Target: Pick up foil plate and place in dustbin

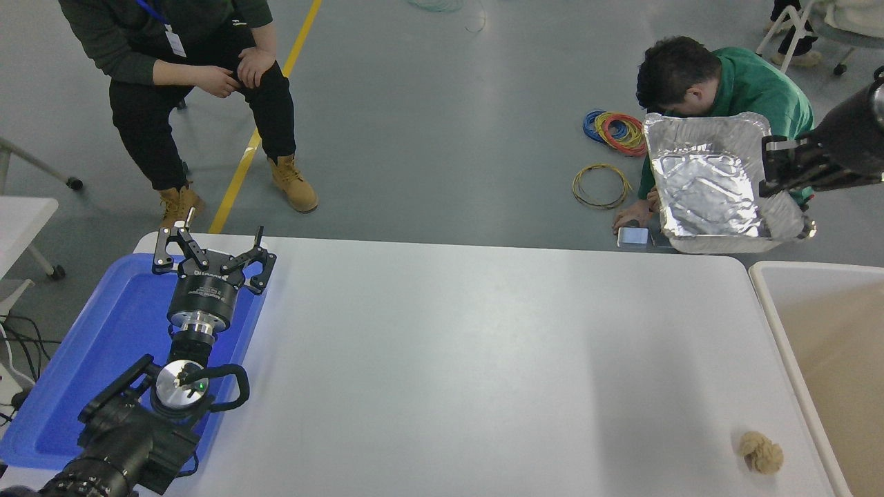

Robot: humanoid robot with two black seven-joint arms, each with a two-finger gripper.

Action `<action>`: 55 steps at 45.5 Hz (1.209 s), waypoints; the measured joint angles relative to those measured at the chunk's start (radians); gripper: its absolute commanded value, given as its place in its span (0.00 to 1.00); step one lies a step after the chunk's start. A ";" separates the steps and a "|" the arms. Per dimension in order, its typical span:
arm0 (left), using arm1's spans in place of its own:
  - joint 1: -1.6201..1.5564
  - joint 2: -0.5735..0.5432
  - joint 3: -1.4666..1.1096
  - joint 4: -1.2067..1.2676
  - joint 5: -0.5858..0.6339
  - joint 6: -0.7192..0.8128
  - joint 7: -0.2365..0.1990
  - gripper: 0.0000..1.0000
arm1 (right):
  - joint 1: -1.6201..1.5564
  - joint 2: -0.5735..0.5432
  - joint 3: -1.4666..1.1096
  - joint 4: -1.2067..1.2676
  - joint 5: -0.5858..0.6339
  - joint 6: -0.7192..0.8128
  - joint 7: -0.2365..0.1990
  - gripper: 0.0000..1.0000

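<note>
head view is showing the right gripper (784, 169) coming in from the right edge and pinching the right-hand wall of the foil plate (711, 186), fingers clenched on the rim. the foil plate is hanging in the air beyond the far right corner of the white table (449, 359), tilted so its wrinkled inside is facing the camera. measured from the table, the dustbin (766, 304) is sitting just off the right edge, its off-white rim running alongside the tabletop, and the foil plate is hovering past the bin's far end, not yet over its beige inside. a small tan paper ball (761, 452) is lying on the table near its near right corner, close to the bin rim. the left gripper (210, 255) is resting parked over the table's left end, above a blue tray (97, 359), with its fingers spread apart and holding nothing. beyond the table's far edge, a person in green (746, 86) is crouching on the floor behind the foil plate, beside coils of coloured cable (615, 131), and another person in dark clothes (200, 76) is sitting off the far left corner.
</note>
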 measured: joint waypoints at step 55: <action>0.000 0.000 0.000 0.000 0.000 0.000 -0.001 1.00 | -1.001 0.052 0.199 -0.570 0.426 -0.630 -0.006 0.00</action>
